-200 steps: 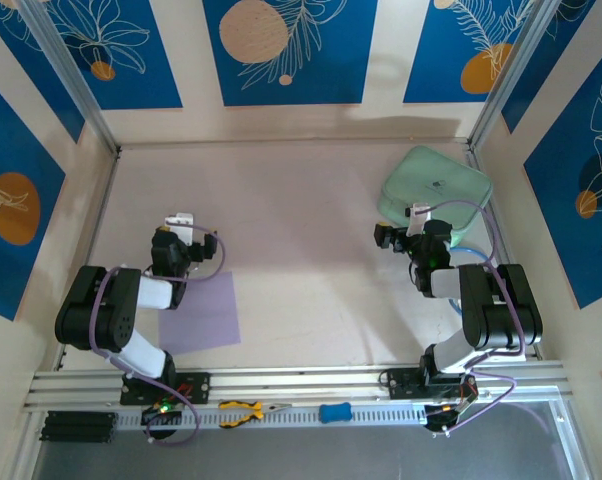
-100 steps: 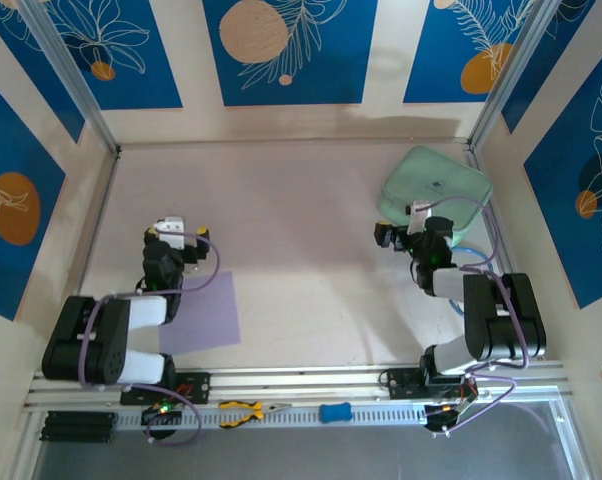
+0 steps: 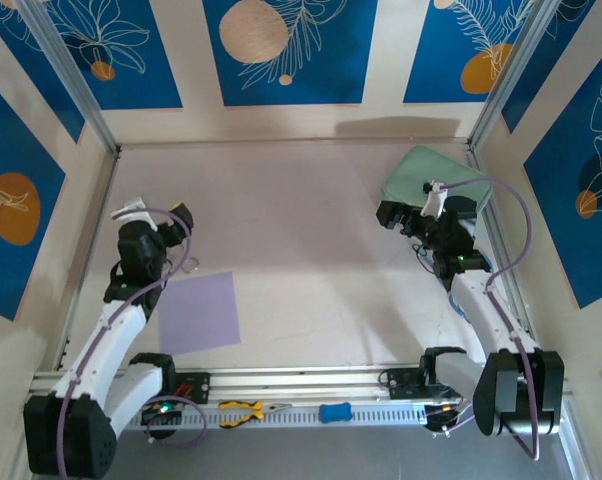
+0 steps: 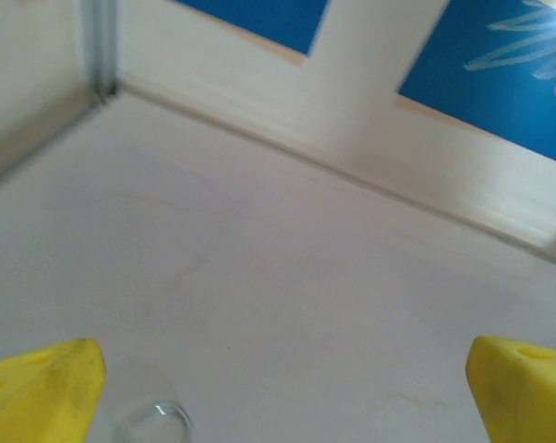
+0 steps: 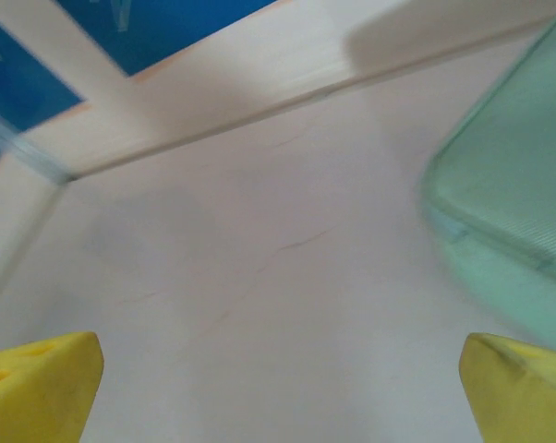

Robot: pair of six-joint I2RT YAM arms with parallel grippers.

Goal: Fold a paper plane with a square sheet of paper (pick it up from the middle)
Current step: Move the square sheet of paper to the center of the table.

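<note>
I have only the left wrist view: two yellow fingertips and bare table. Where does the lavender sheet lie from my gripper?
Observer: The square sheet of paper lies behind the left gripper, nearer the left arm's base.
Operator: Is it folded already?
Observer: No, it lies flat, a plain square.
Operator: And the other arm?
Observer: The right gripper stands open at the near edge of the mint-green case.
</note>
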